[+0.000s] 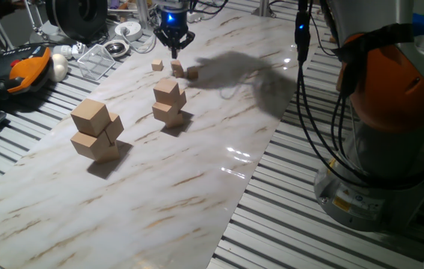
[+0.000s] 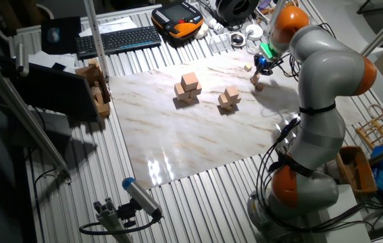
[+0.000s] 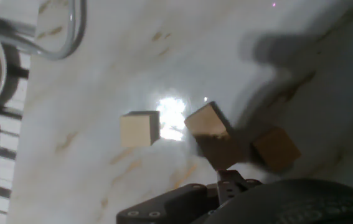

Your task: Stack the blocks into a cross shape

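Note:
Four tiny tan blocks lie at the far end of the marble board. One block (image 1: 157,66) sits alone to the left, two stacked (image 1: 177,69) in the middle, one block (image 1: 192,74) to the right. In the hand view the left block (image 3: 139,129) is apart, the middle stack (image 3: 207,121) looks tilted, and the right block (image 3: 276,149) lies beside it. My gripper (image 1: 174,53) hangs just above the middle stack, fingers drawn to a point, shut, with nothing seen between them. Its tip (image 3: 233,180) shows at the bottom of the hand view.
A stack of medium cubes (image 1: 169,102) stands mid-board, and a stack of large cubes (image 1: 96,131) stands nearer the left edge. Clear plastic trays (image 1: 96,60), a teach pendant (image 1: 17,71) and a keyboard (image 2: 117,40) lie beyond the board. The arm's base (image 1: 376,149) stands to the right.

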Tool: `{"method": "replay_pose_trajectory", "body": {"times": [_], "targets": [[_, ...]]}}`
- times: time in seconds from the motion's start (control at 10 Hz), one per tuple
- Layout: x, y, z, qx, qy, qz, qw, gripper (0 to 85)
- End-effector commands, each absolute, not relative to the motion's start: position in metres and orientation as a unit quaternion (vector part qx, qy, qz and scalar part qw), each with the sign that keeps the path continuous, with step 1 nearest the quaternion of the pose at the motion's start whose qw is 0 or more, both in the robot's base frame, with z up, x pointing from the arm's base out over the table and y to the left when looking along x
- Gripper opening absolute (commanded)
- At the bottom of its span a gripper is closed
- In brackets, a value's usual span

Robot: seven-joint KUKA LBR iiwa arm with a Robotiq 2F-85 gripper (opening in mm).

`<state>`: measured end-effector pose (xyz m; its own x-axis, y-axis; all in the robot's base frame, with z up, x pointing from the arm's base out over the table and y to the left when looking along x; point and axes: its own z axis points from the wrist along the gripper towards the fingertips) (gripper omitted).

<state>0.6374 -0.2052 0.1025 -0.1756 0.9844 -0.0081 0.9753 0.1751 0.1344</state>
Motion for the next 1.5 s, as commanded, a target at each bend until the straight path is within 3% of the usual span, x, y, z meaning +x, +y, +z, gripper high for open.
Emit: {"method": "replay_pose_trajectory", "body": {"times": [0.0, 0.9, 1.4], "targets": [[0.6391, -0.2067, 0.1021, 0.802, 0.594, 0.039, 0.055, 0.0], [0.6377, -0.2107, 0.1016, 0.805, 0.591, 0.039, 0.046, 0.0], [0.6365, -0.2118, 0.1008, 0.796, 0.604, 0.034, 0.013, 0.0]]}}
